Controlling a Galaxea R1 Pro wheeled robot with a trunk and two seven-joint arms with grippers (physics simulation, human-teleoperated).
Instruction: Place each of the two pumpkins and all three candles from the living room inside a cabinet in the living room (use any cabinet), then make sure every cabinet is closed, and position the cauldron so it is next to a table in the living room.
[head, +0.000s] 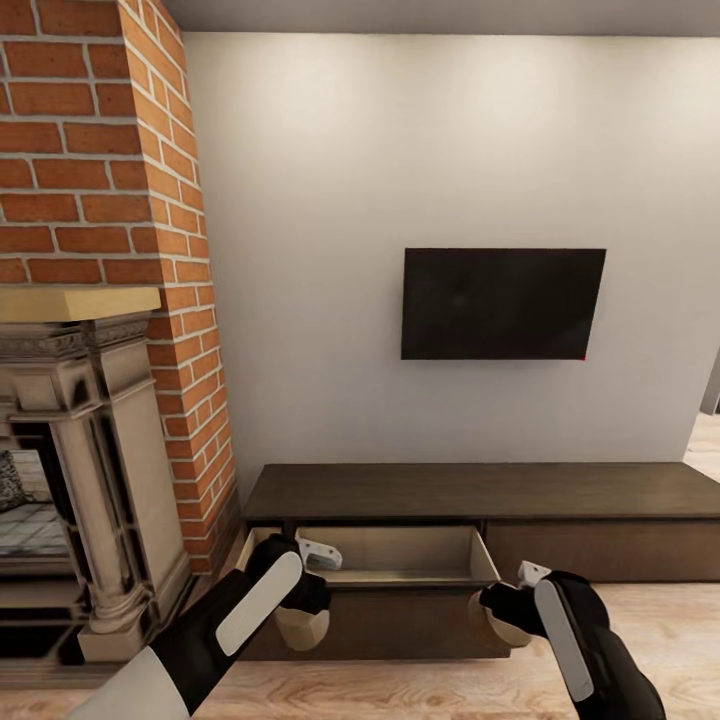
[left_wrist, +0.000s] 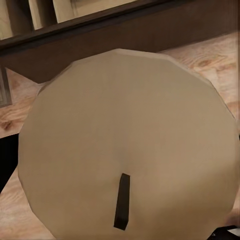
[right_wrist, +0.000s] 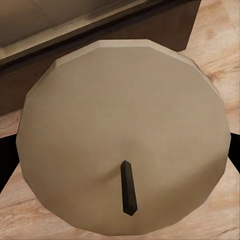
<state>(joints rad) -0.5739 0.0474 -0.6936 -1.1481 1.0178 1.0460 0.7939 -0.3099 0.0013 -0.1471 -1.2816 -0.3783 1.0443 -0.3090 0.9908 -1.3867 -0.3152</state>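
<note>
The low dark brown cabinet (head: 480, 492) runs along the wall under the TV, and its left drawer (head: 400, 556) is pulled out, pale inside and holding nothing I can see. My left gripper (head: 303, 600) is shut on a beige candle (head: 302, 626) in front of the drawer's left end. That candle (left_wrist: 125, 145) shows its top and dark wick close up in the left wrist view. My right gripper (head: 505, 605) is shut on a second candle (head: 497, 620) at the drawer's right front corner; the candle (right_wrist: 122, 135) fills most of the right wrist view. The pumpkins, third candle, cauldron and table are out of view.
A red brick chimney (head: 95, 150) and an ornate stone fireplace (head: 90, 480) stand close on the left. A black TV (head: 503, 303) hangs on the white wall. Light wood floor (head: 660, 620) lies in front of the cabinet.
</note>
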